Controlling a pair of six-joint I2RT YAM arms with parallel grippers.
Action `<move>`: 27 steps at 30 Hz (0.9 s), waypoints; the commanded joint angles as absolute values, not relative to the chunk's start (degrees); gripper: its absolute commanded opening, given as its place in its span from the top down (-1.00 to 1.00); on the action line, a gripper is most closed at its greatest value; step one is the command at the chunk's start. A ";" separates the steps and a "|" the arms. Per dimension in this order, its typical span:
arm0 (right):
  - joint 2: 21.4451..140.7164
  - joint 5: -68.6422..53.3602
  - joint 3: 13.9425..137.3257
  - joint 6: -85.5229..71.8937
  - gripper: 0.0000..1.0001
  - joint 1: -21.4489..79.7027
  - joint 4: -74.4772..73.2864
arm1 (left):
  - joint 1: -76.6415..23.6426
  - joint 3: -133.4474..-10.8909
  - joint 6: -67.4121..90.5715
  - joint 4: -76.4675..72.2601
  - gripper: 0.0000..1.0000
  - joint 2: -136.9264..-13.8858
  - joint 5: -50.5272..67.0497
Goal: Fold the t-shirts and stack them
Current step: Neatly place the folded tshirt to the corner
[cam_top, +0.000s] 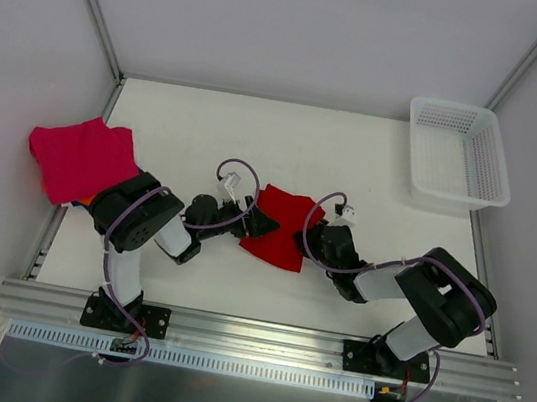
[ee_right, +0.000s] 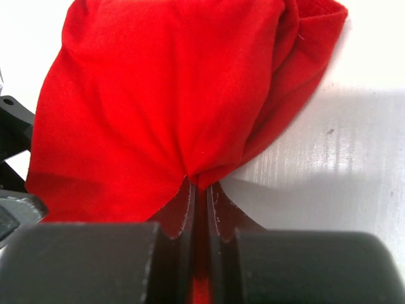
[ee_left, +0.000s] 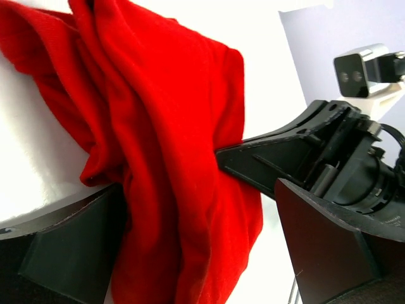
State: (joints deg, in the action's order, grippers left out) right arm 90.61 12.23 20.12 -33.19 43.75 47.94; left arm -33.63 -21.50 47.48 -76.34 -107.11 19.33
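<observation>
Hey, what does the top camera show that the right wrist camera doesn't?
Only the top view: the magenta-pink t-shirt draped over the left edge of the table, and the white basket at the far right corner. Only the right wrist view: close up, the right gripper shut on a pinched fold of cloth. Both: the red t-shirt, bunched on the white surface.
</observation>
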 commanded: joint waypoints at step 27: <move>89.21 13.62 22.33 -31.29 0.99 45.88 43.51 | -42.89 -24.52 48.87 -55.38 -0.88 -113.73 19.51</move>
